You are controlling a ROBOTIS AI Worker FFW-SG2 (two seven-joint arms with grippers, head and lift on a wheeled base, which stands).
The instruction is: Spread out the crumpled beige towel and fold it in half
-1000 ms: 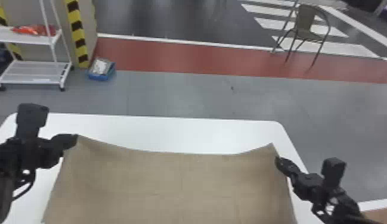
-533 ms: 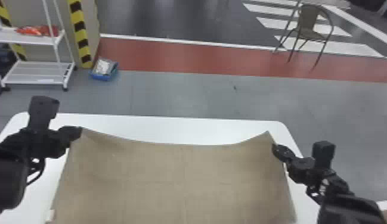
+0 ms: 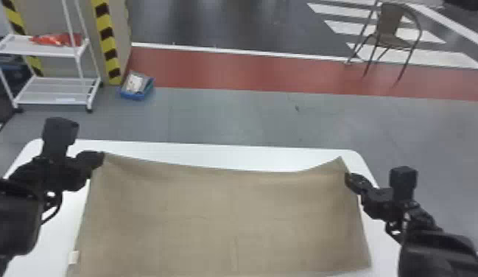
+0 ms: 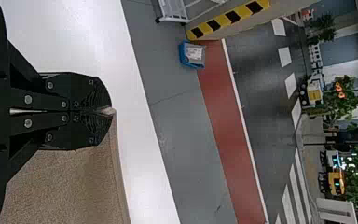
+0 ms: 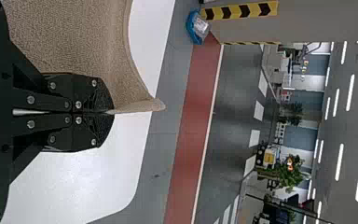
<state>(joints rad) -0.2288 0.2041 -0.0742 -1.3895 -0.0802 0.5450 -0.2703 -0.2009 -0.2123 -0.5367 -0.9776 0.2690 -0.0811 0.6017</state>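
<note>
Left pincer (image 4: 104, 112) and right pincer (image 5: 109, 112) both clenched on the beige towel (image 3: 227, 217), one far corner each, towel open over the counter (image 3: 212, 153). Over the last second its far edge has gone outward, nearer the counter's far rim, with a shallow sag between the grips. Reads as spreading nearly done; fold still to do, probably after laying it flat.

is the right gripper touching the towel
Touching. The right wrist view shows the right gripper shut on the towel near a corner, which juts out past it.
</note>
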